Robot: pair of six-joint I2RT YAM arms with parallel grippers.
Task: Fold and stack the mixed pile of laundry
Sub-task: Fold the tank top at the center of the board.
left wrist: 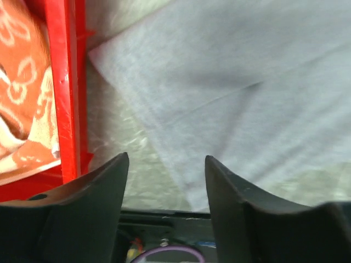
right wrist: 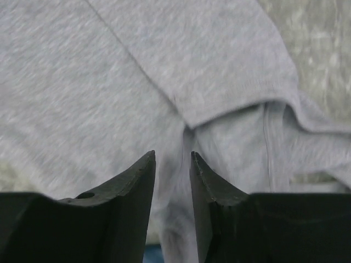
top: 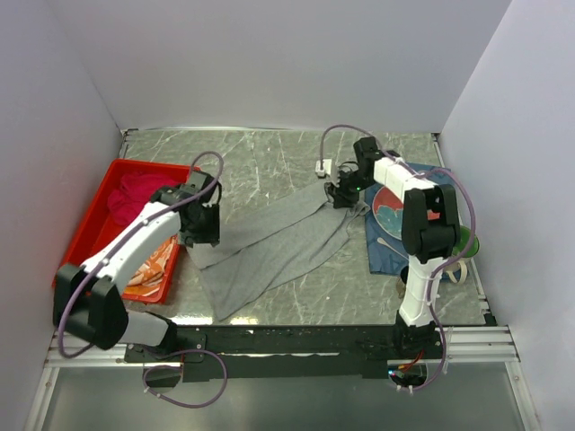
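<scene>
right end effector (right wrist: 171, 155) nearly closed, over grey garment (right wrist: 109, 82)

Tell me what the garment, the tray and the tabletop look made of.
Garment: soft knit, probably cotton jersey, matte; heathered grey flecks, a stitched seam and limp folds.
Tray: hard plastic, glossy; light glints along its moulded red rim.
Tabletop: grey marble look with pale veins, slightly shiny; whether it is real stone or a printed laminate, I cannot tell.
</scene>
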